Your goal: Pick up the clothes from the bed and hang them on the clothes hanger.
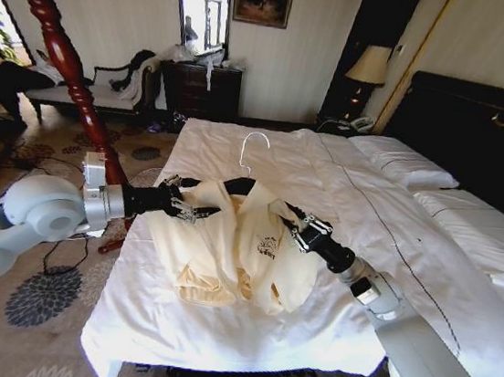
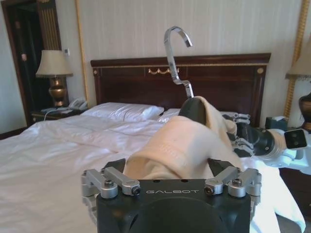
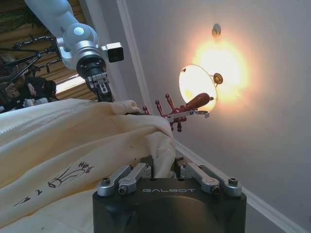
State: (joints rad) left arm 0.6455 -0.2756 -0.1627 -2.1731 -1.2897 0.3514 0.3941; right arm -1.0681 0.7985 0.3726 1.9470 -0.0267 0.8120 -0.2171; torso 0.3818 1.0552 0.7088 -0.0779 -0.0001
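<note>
Softly draped cream clothes point(image 1: 235, 251) over hanger point(image 1: 239, 185)

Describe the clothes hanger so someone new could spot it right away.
Look at the bed with white sheets, then at the cream top held above it. The hanger sits inside its shoulders: black, with a silver hook sticking up, unlike the reddish wooden coat stand.

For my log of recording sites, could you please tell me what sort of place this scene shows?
Most likely a hotel bedroom: a wide bed with white sheets and pillows, a dark headboard with gold trim, and a bedside lamp beside a telephone.
</note>
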